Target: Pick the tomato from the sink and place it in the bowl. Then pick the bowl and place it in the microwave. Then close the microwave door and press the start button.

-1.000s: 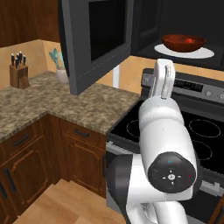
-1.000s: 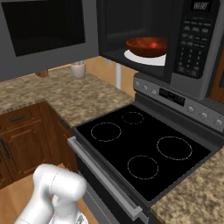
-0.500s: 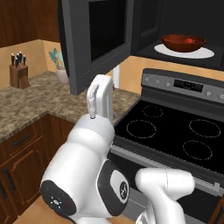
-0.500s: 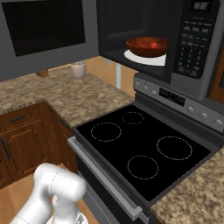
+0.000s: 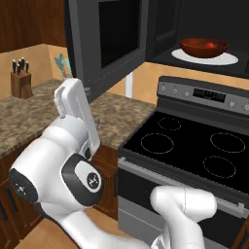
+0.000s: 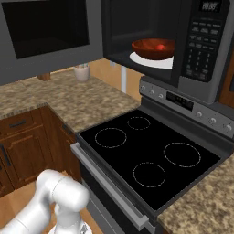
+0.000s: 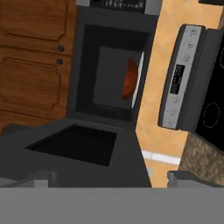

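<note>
The microwave (image 6: 201, 45) hangs over the stove with its cavity showing. Its door (image 5: 107, 44), a dark panel with a black window, is swung wide to the left. Inside, the reddish-brown bowl (image 6: 153, 48) sits on a white plate (image 6: 146, 60), and the red tomato (image 6: 160, 46) lies in it. The hand view is rolled on its side and looks at the door (image 7: 78, 148) from close by, with the bowl (image 7: 129, 78) deeper in. My gripper (image 7: 113, 179) is open and empty, just short of the door's edge. The sink is out of view.
A black glass stove top (image 6: 151, 151) with a control panel (image 6: 183, 100) lies under the microwave. Granite counter (image 6: 68, 100) runs left, bearing a knife block (image 5: 20, 80) and a small jar (image 6: 82, 72). My white arm (image 5: 75, 112) rises in front of the counter.
The arm has swung from the right side of the left base view over to the left, below the open door. Bowl, tomato and door have not moved. The jaws stay open.
</note>
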{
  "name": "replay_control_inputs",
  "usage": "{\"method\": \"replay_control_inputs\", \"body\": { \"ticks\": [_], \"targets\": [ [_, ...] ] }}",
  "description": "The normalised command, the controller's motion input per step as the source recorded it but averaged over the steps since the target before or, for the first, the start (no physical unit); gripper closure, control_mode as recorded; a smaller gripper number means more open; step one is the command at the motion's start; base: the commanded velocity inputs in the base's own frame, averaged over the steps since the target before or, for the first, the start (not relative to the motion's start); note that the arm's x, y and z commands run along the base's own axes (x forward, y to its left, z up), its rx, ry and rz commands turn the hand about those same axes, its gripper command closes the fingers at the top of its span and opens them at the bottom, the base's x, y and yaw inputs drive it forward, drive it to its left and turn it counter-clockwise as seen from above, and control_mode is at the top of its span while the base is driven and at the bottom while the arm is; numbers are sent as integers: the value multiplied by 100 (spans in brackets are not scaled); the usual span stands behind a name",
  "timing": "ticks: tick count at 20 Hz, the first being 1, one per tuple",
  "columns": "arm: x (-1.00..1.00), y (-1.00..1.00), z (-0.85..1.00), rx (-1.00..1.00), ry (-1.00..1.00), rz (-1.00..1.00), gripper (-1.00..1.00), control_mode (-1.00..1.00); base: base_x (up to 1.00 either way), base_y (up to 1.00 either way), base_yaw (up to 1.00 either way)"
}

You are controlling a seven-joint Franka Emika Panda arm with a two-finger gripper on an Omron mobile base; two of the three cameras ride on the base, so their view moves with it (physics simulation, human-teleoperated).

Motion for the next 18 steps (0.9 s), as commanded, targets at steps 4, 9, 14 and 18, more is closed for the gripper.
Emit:
{"method": "replay_control_inputs", "body": {
  "ticks": [4, 9, 14, 18],
  "targets": [
    [100, 40, -22, 0, -5, 0, -100, -100, 0, 0, 0],
    [100, 45, -34, 0, 0, 0, -100, -100, 0, 0, 0],
    [84, 74, -36, 0, 0, 0, -100, -100, 0, 0, 0],
    [80, 84, -33, 1, 0, -3, -100, -100, 0, 0, 0]
  ]
}}
